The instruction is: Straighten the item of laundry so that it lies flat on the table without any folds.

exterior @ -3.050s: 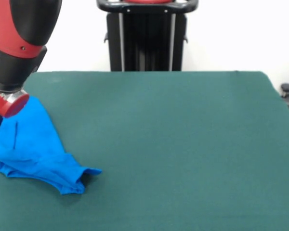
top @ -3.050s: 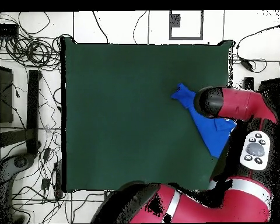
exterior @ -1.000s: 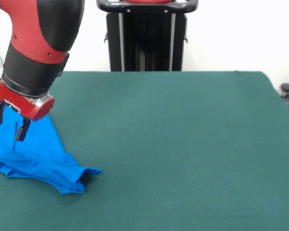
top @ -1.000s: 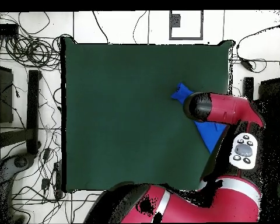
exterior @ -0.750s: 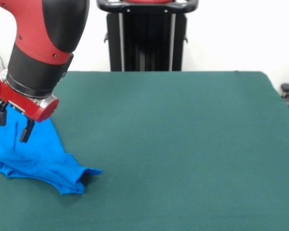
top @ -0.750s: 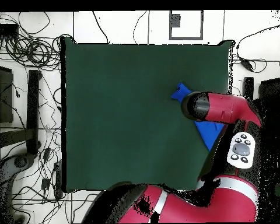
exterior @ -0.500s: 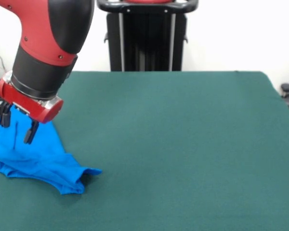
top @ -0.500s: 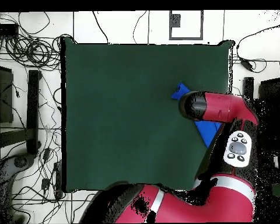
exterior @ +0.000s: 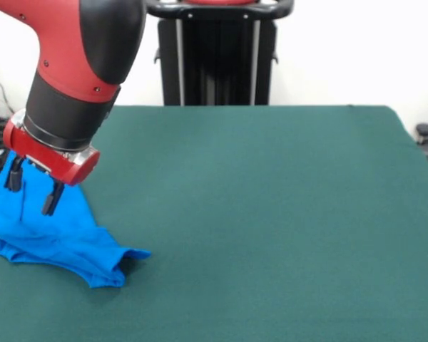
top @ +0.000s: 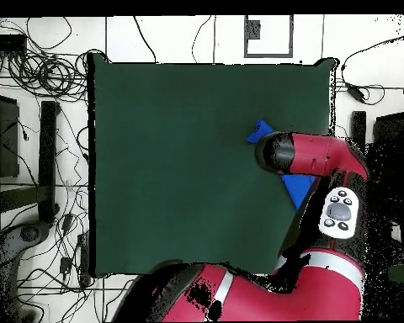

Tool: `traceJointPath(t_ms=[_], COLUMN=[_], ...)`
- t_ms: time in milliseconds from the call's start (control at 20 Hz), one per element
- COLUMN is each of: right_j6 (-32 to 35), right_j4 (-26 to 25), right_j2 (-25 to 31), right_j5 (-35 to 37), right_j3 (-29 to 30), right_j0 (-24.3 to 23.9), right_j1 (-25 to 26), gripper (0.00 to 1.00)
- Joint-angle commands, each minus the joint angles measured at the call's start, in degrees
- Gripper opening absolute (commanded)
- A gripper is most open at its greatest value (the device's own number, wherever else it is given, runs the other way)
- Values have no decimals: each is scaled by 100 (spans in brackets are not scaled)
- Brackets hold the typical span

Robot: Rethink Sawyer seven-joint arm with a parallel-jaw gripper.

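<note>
Blue cloth: the small bright blue short-sleeved T-shirt (exterior: pixel 46 231) lies crumpled in a rough wedge, not flat; only plain blue fabric shows, with a sliver of white at the picture's left edge.
Where it lies: on the dark green felt-topped table (exterior: pixel 271 214), at the tabletop's left edge in the front view, about midway between the far and near edges; part of it runs out of frame there.
Long axis: from a broad bunched mass at that edge, the cloth tapers toward the tabletop's near edge and inward, ending in a folded, slightly raised tip (exterior: pixel 118 265).
Overhead check: a blue tip (top: pixel 259 132) and a blue patch show on either side of the arm, close to the tabletop's right edge in that view; the arm hides the rest.
Pincer: the red and black arm's black two-fingered gripper (exterior: pixel 33 185) hangs over the broad end of the shirt, fingers pointing down and spread apart, holding nothing; whether the tips touch the cloth I cannot tell.
Deciding relation: the shirt sits directly beneath the gripper and stretches away from it toward the near edge, so the folded tip is likely the far end of any pull.
</note>
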Motion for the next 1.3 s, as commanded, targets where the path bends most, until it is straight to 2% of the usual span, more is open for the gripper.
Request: traceJointPath(t_ms=[50,500,1000,1300], right_j6=[1096,1094,738,677], right_j4=[4,42,16,-30], right_j2=[112,-26,113,143], right_j5=[-321,-299,-309,-428], right_j3=[130,4,-192,2], right_j0=[363,455,257,212], right_j1=[523,616,671,547], gripper=[100,100,100,100])
